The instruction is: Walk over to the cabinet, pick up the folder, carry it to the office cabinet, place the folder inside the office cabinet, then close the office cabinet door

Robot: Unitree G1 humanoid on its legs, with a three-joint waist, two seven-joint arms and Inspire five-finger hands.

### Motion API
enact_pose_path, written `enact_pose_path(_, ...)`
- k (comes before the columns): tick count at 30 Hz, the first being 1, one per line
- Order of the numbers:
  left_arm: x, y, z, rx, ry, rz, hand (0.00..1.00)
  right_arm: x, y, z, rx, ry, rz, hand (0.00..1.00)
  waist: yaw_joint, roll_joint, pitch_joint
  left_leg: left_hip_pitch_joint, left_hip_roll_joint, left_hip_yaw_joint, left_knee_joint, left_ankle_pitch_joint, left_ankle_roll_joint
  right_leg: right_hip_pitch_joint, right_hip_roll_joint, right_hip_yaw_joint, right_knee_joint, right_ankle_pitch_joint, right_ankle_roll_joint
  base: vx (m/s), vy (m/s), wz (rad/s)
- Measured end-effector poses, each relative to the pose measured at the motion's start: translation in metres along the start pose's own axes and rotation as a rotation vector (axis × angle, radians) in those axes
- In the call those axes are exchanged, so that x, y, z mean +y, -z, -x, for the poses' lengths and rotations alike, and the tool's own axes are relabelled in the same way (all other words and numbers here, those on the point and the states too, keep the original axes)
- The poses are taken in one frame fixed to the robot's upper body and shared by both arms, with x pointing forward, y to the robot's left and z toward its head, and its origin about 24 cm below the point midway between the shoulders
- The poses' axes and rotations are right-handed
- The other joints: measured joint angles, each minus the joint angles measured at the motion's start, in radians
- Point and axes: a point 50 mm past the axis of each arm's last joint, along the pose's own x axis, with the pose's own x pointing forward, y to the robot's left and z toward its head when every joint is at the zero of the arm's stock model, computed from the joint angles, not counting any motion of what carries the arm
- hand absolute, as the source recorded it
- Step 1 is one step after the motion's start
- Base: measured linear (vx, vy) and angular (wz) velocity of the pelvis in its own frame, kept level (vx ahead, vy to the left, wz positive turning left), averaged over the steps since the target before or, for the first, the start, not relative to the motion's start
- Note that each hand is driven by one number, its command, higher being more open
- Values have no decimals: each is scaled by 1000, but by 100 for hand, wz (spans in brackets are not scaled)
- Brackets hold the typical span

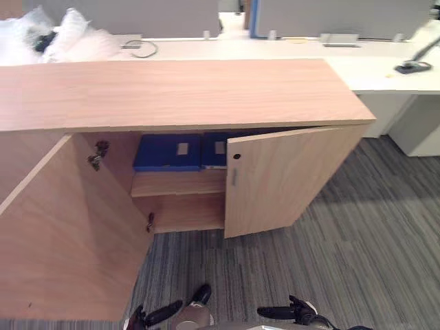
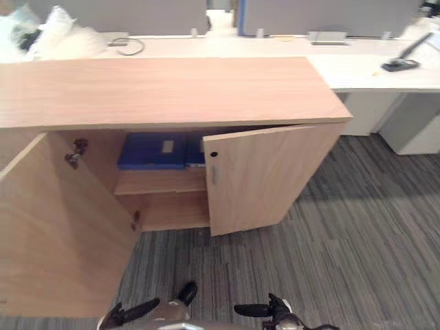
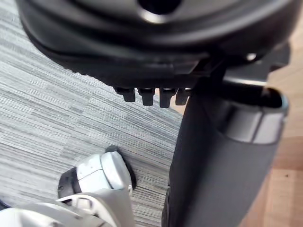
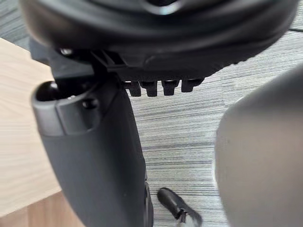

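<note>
Two doors of the cabinet (image 1: pixel 172 89) stand open: the left door (image 1: pixel 62 240) swung wide, the right door (image 1: pixel 282 179) half shut. Both blue folders (image 1: pixel 167 152) sit side by side on the upper shelf inside, well ahead of the hands. The left hand (image 1: pixel 161 313) hangs nearest the wide door, the right hand (image 1: pixel 285 313) below the other, both empty. The wrist views add the fingers (image 3: pixel 147 96), straight and relaxed, over carpet (image 1: pixel 357 240).

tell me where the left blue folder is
The left blue folder sits on the cabinet's upper shelf, left of centre in both eye views, beside a second folder.
</note>
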Motion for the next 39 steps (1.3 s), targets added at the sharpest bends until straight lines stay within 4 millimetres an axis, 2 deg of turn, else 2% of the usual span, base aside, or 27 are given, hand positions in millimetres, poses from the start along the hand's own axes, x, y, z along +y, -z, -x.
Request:
enact_pose_path(1, -4, -3, 0, -15, 12, 4, 100, 0, -3, 0, -2, 12, -60, 100, 1, 5, 5, -8, 15, 93, 4, -12, 48, 3, 1, -22, -5, 4, -7, -18, 10, 64)
enact_pose_path(2, -6, -9, -1, -34, 25, 10, 100, 3, -6, -1, -6, 20, -149, 100, 0, 4, 12, -50, 46, 232, 80, -65, 116, 7, 1, -54, -19, 1, -13, -22, -8, 69)
enact_pose_path(3, -9, -12, -3, -29, 40, 17, 100, 3, -7, -1, -7, 36, -297, 100, -8, 12, 17, -131, 133, 480, 304, -165, 160, 27, -3, -118, -30, 1, -13, -6, -31, 70)
enact_pose_path(5, -10, -13, -3, -28, 55, 31, 100, -6, -1, 0, 6, 69, -431, 100, -9, 12, 16, -133, 178, 614, 418, -224, 169, 57, -23, -182, -40, 2, -13, 63, -23, 86)
enact_pose_path(6, -12, -13, -4, -22, 72, 32, 100, -14, 5, 0, 17, 101, -528, 100, -15, 11, 14, -112, 196, 687, 445, -256, 171, 73, -40, -250, -45, 2, -10, 143, 39, 131)
enact_pose_path(8, -12, -11, -5, -2, 93, 30, 100, -27, 18, 3, 43, 153, -640, 100, -34, 18, 6, -81, 204, 752, 403, -279, 162, 82, -58, -337, -40, 5, 1, 197, 84, 144)
enact_pose_path(9, -17, -8, -5, 19, 109, 47, 100, -32, 26, 4, 62, 179, -703, 100, -49, 26, -1, -56, 155, 746, 295, -289, 178, 76, -71, -372, -27, 11, 15, 259, 156, 141)
enact_pose_path(10, -17, -9, -6, 25, 122, 66, 100, -29, 31, 5, 87, 180, -765, 100, -57, -1, 7, -20, 84, 720, 184, -237, 191, 75, -103, -394, -18, 37, 15, 254, 169, 128)
enact_pose_path(12, -15, -3, -5, 51, 127, 74, 100, -28, 37, 6, 93, 189, -821, 100, -61, -9, -5, 56, 23, 687, 16, -159, 206, 71, -122, -392, -22, 70, 6, 219, 171, 74)
enact_pose_path(14, -15, 2, -4, 70, 148, 84, 100, -27, 37, 6, 88, 178, -868, 100, -61, -5, -18, 122, -18, 649, -117, -101, 213, 74, -126, -394, -71, 74, 13, 167, 163, 63)
enact_pose_path(17, -19, 4, -3, 79, 187, 91, 100, -29, 36, 6, 78, 175, -875, 100, -73, -1, -27, 177, -68, 587, -203, -60, 219, 70, -146, -417, -96, 98, 46, 43, 56, 64)
enact_pose_path(18, -19, 8, -2, 90, 193, 110, 100, -32, 37, 6, 76, 183, -878, 100, -73, 12, -39, 199, -74, 569, -249, -37, 213, 77, -142, -426, -97, 110, 64, 47, 4, 56)
enact_pose_path(19, -20, 10, -1, 96, 197, 115, 100, -33, 37, 6, 75, 185, -886, 100, -75, 18, -42, 200, -78, 555, -254, -35, 214, 80, -143, -435, -90, 113, 68, 59, -9, 48)
enact_pose_path(21, -22, 18, 1, 119, 200, 139, 100, -40, 36, 6, 60, 205, -927, 100, -86, 48, -44, 212, -83, 507, -253, -38, 213, 81, -167, -469, 6, 111, 70, 57, 23, 66)
enact_pose_path(22, -24, 24, 3, 136, 200, 148, 100, -49, 35, 7, 31, 226, -943, 100, -94, 67, -50, 227, -82, 475, -253, -42, 209, 55, -202, -464, 139, 100, 45, 66, 56, 76)
enact_pose_path(23, -26, 25, 4, 134, 202, 151, 100, -54, 33, 8, 7, 230, -945, 100, -103, 71, -49, 238, -83, 451, -253, -45, 213, 7, -230, -412, 270, 79, -10, 49, 72, 78)
enact_pose_path(24, -22, 25, 4, 130, 190, 145, 100, -51, 24, 6, -20, 204, -906, 100, -112, 65, -53, 235, -86, 433, -252, -47, 212, -59, -224, -258, 331, 30, -9, 14, 40, 56)
enact_pose_path(25, -19, 23, 3, 122, 183, 142, 100, -46, 19, 5, -28, 180, -884, 100, -111, 49, -53, 229, -86, 423, -253, -46, 212, -98, -193, -135, 315, 6, 7, -8, 20, 43)
enact_pose_path(27, -12, 20, 1, 111, 167, 134, 100, -32, 17, 3, -9, 147, -912, 100, -111, 21, -50, 230, -89, 396, -254, -44, 206, -111, -166, -32, 208, -1, 27, -5, -66, 40)
enact_pose_path(29, -7, 20, 1, 110, 136, 177, 100, -23, 23, 4, 13, 142, -939, 100, -107, 0, -62, 233, -89, 385, -253, -45, 194, -105, -161, -47, 85, 34, 26, 31, -147, 28)
enact_pose_path(31, -3, 25, 2, 120, 97, 253, 100, -20, 25, 4, 25, 137, -952, 100, -108, -6, -69, 234, -78, 372, -259, -48, 177, -67, -137, -57, -9, 53, 55, 37, -218, 10)
enact_pose_path(33, -3, 28, 3, 125, 81, 307, 100, -23, 26, 4, 24, 146, -961, 100, -106, 2, -63, 235, -63, 363, -259, -46, 169, -42, -118, -76, -51, 64, 50, 8, -226, 13)
enact_pose_path(36, -2, 29, 3, 126, 76, 323, 100, -26, 38, 7, 56, 164, -922, 100, -104, -2, -64, 239, -49, 326, -260, -44, 151, 1, -93, -124, -94, 69, 43, 22, -193, 36)
enact_pose_path(39, -1, 29, 3, 120, 66, 355, 100, -24, 37, 7, 59, 153, -868, 100, -94, -6, -61, 229, -38, 308, -260, -42, 137, 7, -78, -146, -101, 70, 42, 22, -110, 24)
